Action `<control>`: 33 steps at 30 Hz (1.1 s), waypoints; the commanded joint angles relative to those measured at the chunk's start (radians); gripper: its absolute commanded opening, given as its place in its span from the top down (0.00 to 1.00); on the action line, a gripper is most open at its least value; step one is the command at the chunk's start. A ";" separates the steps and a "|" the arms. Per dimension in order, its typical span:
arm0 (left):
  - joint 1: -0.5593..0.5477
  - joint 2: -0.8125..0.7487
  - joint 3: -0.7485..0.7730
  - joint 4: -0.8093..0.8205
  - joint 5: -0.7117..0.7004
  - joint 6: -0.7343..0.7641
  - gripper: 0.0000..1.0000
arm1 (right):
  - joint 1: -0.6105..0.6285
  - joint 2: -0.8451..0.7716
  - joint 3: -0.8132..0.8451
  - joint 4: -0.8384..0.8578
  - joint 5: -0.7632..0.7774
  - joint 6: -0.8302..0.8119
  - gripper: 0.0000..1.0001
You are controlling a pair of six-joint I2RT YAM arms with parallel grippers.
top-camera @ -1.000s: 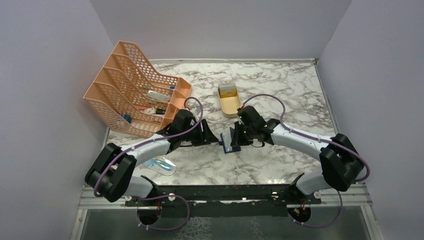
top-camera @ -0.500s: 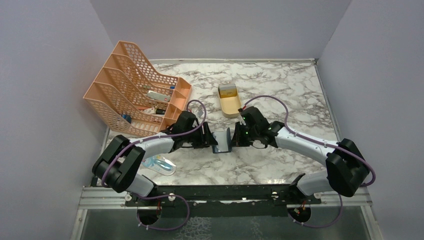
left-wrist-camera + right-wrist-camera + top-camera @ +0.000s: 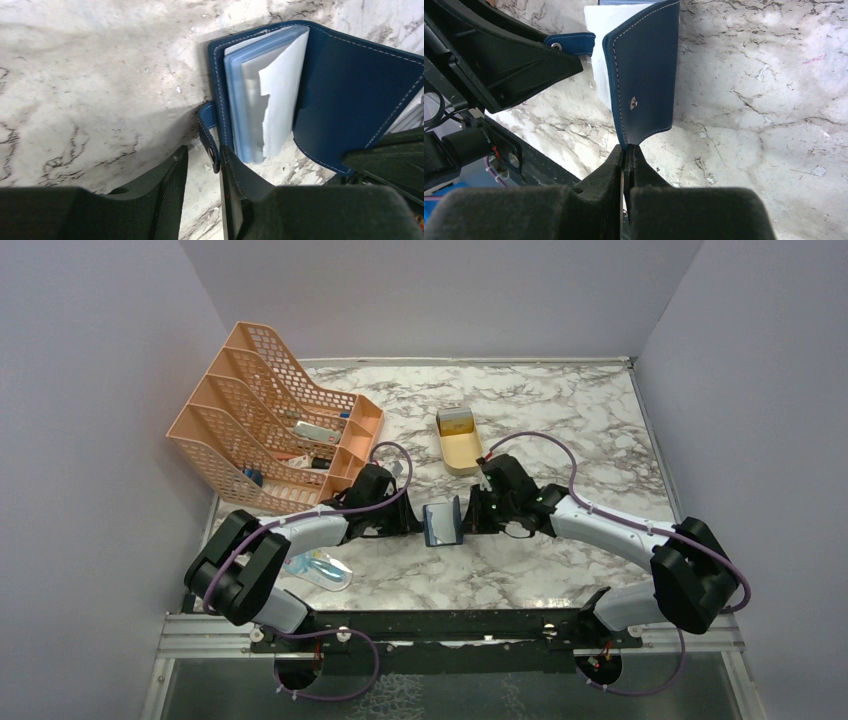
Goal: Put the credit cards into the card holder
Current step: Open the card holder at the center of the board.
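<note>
Reach is even: the card holder [image 3: 442,524] stands open on the counter [image 3: 560,420] midway between your arms, covers spread left to right. Right jaws are pinched shut on its right cover's edge. Left jaws sit part-open astride the snap strap [image 3: 208,135], not clearly gripping it.

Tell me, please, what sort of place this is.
Probably a robot test booth staged as a desk: plain lilac walls box in a marble-patterned table, with an orange mesh file rack on it.
</note>
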 commanded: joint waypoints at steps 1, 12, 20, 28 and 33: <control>0.002 0.011 0.036 0.010 -0.031 0.028 0.67 | -0.004 -0.013 -0.016 -0.026 -0.004 -0.014 0.99; 0.002 0.088 0.041 0.129 0.053 -0.012 0.60 | -0.014 -0.027 -0.061 0.000 0.002 -0.010 0.99; 0.002 0.113 0.049 0.145 0.080 -0.028 0.90 | -0.022 -0.039 -0.058 -0.041 0.042 -0.010 0.95; 0.002 0.004 0.036 0.135 0.150 -0.043 1.00 | -0.024 -0.061 0.114 -0.350 0.277 -0.029 0.61; 0.002 -0.033 0.039 0.126 0.153 -0.057 1.00 | -0.023 -0.110 0.200 -0.357 0.189 -0.045 0.57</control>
